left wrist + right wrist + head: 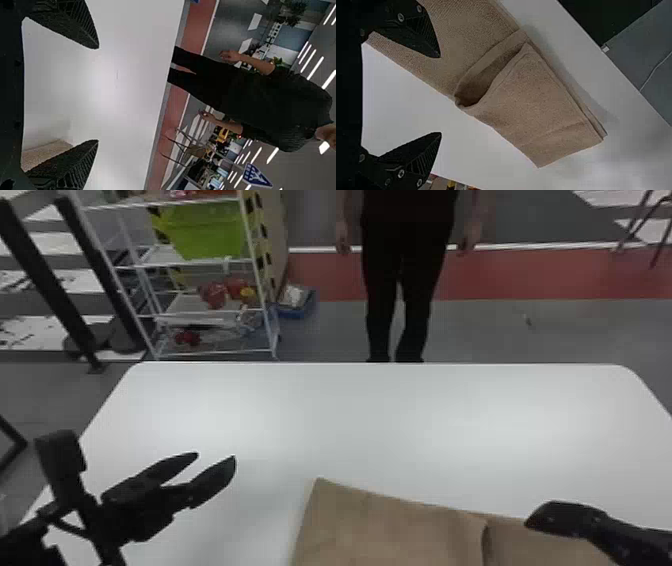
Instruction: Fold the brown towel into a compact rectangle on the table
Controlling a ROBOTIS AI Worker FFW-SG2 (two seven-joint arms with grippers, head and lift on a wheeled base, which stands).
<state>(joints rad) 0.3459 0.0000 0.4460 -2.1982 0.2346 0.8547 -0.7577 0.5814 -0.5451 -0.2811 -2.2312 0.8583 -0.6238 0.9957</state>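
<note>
The brown towel [390, 530] lies on the white bench [300, 415], at the near side and running off toward the robot's right in the head view. The end toward the robot's left looks doubled over, and where its loose edge meets the rest, the layers gape into a small pocket [478, 85]. The left gripper [216, 455] is above the bench to the left of the towel, its two fingers apart with nothing between them. The right gripper [440, 95] is over the towel's other part, fingers spread wide and holding nothing.

The cloth should handle as light and limp, with a nubbly weave that grips well rather than slips; nothing about it seems fragile. Being soft, it will likely sag between holds and keep a crease only loosely. The next fold probably calls for taking the outer edge of the right-hand part near a corner, all layers together, and carrying it low across the doubled end. A pinch at the gaping edge might lift just the top layer and open the fold; pressing that edge flat first would help.
</note>
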